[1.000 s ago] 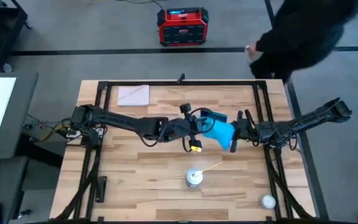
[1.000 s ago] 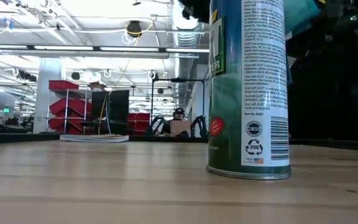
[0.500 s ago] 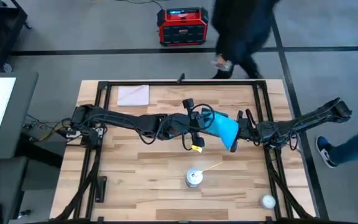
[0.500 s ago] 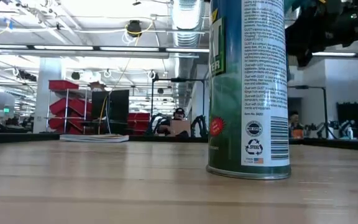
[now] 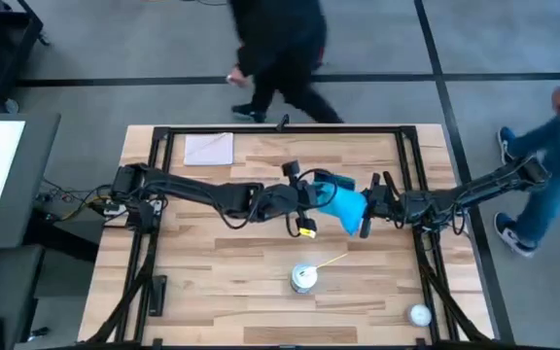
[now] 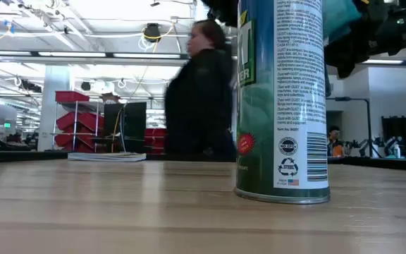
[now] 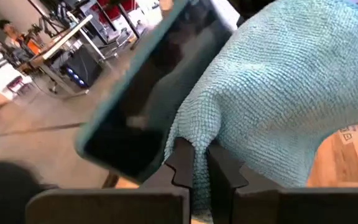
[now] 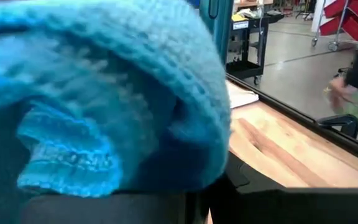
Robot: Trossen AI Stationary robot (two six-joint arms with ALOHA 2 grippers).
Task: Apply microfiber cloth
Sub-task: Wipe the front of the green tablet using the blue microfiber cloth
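At frame center, the left claw [image 7: 194,169] pinches the microfiber cloth [image 5: 346,204]; the right claw [image 5: 366,208] holds the teal-cased device.

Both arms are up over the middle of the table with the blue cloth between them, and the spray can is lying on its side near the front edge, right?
Not quite: the spray can stands upright, as the low view shows. The rest holds: the microfiber cloth hangs between both arms.
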